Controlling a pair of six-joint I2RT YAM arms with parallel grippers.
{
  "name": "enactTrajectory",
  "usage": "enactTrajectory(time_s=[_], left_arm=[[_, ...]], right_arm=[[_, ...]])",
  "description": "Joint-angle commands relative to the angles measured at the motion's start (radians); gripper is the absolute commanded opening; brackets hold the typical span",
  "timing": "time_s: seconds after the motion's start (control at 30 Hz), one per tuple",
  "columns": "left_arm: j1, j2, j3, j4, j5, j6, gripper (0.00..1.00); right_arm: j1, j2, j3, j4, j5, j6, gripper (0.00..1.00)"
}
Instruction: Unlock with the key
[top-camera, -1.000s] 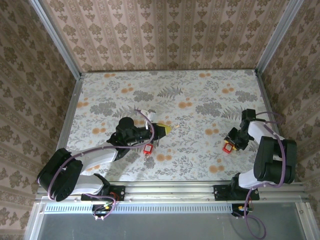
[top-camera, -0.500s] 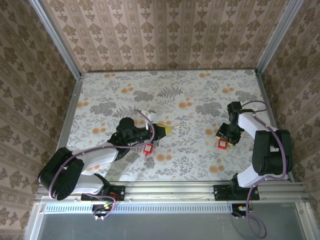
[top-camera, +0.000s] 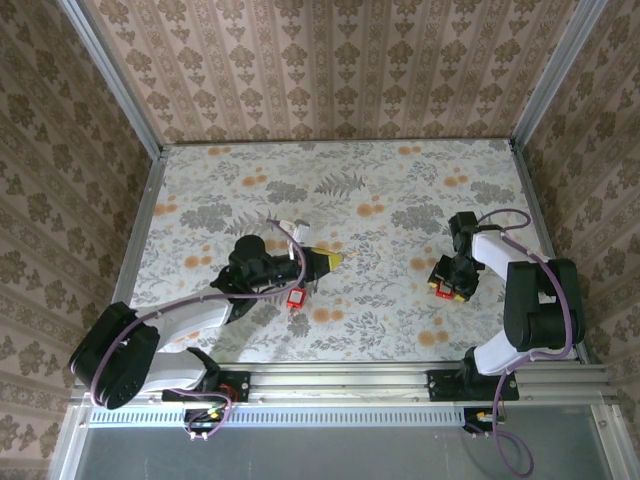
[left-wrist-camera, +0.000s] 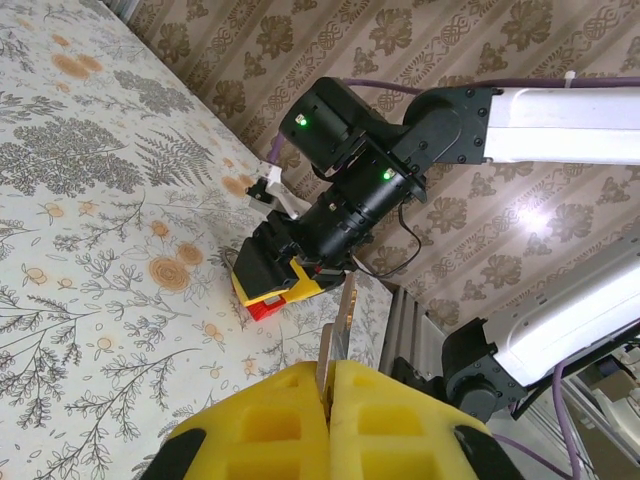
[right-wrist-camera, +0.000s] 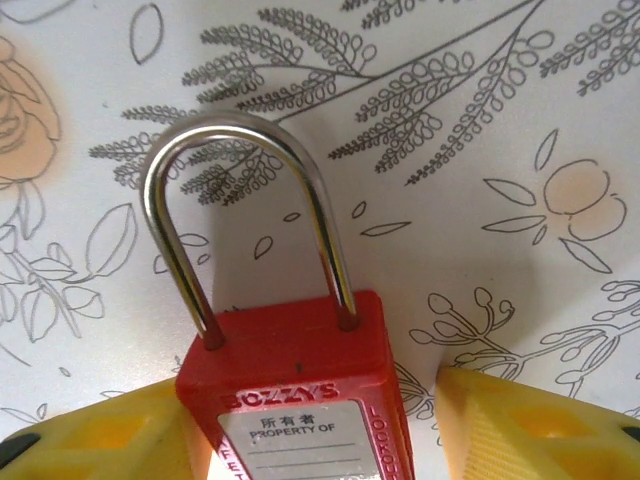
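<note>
Right claw (top-camera: 450, 284): spread. The red plastic padlock (right-wrist-camera: 300, 395) lies between my two yellow fingers. It is flat on the flower-patterned table top (top-camera: 380, 190), with the white label facing up and the body toward my wrist. Its bowed shackle of silver steel (right-wrist-camera: 240, 190) points away from me, past the fingertips. Both legs of the shackle sit in the body, so it is closed.

In the wrist view, the finger on the left (right-wrist-camera: 95, 440) stands against the side of the body or just beside it; I cannot tell whether it touches. The finger on the right (right-wrist-camera: 525, 430) stands apart from the body, with bare table between them. I am not pinching the padlock.

From overhead, the padlock and this claw are in the right part of the table, nearer the front rail than the back wall.

Left claw (left-wrist-camera: 330, 388): yellow fingers pressed together, pinching the thin flat metal key (left-wrist-camera: 341, 325). The blade sticks out beyond the fingertips. In my left wrist view it points toward the right claw, and the padlock shows as a red patch under that claw's fingers. The key touches neither of them. Overhead, the left claw hangs left of the table's middle, well apart from the padlock.

A small red-and-white object (top-camera: 296, 297) is just on the near side of the left claw. It is a second red padlock.
</note>
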Motion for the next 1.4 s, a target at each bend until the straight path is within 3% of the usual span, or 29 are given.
enactTrajectory(time_s=[0.0, 0.33, 0.47, 0.57, 0.73, 0.87, 1.1, 1.37], left_arm=[[0.006, -0.031, -0.004, -0.012, 0.005, 0.005, 0.00], [-0.007, -0.041, -0.005, -0.040, -0.008, 0.019, 0.00], [-0.023, -0.037, -0.001, -0.049, -0.023, 0.026, 0.00], [-0.044, -0.028, 0.006, -0.069, -0.035, 0.046, 0.00], [-0.090, 0.004, 0.027, -0.065, -0.108, 0.069, 0.00], [-0.133, 0.043, 0.056, -0.037, -0.155, 0.075, 0.00], [-0.214, 0.076, 0.090, -0.025, -0.396, 0.102, 0.00], [-0.327, 0.091, 0.061, 0.088, -0.694, 0.128, 0.00]], right_arm=[[0.009, 0.005, -0.015, 0.034, -0.022, 0.005, 0.58], [0.010, 0.038, 0.017, 0.030, -0.018, -0.024, 0.53], [0.010, 0.034, 0.005, 0.053, -0.053, -0.004, 0.43], [0.012, 0.005, -0.012, 0.076, -0.108, 0.025, 0.31], [0.012, -0.114, -0.048, 0.127, -0.250, 0.115, 0.19], [0.024, -0.283, -0.039, 0.153, -0.330, 0.201, 0.15], [0.145, -0.560, 0.000, 0.310, -0.289, 0.483, 0.10], [0.377, -0.628, -0.071, 0.521, -0.060, 0.714, 0.08]])
